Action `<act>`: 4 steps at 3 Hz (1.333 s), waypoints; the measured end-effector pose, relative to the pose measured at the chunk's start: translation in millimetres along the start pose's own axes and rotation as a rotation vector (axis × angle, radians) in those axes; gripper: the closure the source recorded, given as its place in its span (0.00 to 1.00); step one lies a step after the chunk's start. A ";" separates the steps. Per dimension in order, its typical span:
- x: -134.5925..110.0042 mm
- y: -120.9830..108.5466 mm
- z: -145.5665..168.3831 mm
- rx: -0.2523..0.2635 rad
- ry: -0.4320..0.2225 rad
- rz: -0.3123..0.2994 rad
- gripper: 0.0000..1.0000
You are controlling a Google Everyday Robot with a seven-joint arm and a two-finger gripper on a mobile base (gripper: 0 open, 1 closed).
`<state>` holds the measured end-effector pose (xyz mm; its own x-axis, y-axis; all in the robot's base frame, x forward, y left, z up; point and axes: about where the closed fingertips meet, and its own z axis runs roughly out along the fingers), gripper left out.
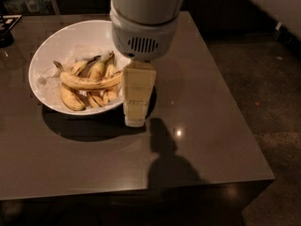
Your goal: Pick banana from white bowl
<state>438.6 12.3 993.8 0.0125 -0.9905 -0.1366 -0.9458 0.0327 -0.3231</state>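
White glossy bowl (70, 41) on the dark table (202, 126) holds the banana (89, 82), which lies untouched across the shorter bananas (70, 99). The cream gripper (135, 119) hangs at the bowl's right rim, just beside the banana's right end; its opening cannot be told. Judged stage: approach. Grasp and lift remain.

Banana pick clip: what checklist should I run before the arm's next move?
1. Long yellow, brown-streaked banana exposed atop the shorter bananas: ok.
2. Banana inside the wide glossy white bowl: ok.
3. Cream claw centred over banana: not ok; it is at the bowl's right rim, by the banana's end.
4. Claw height above rim: cannot tell.
5. Bowl fully on the dark table: ok.
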 end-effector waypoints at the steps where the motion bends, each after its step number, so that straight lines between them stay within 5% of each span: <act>1: -3.5 -1.2 3.2 -0.005 -0.004 -0.005 0.00; 2: -35.1 -17.1 8.0 -0.002 -0.016 0.014 0.00; 4: -52.0 -30.8 16.1 -0.004 -0.013 0.027 0.00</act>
<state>472.3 65.0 995.7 -0.0084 -0.9875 -0.1574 -0.9473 0.0583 -0.3150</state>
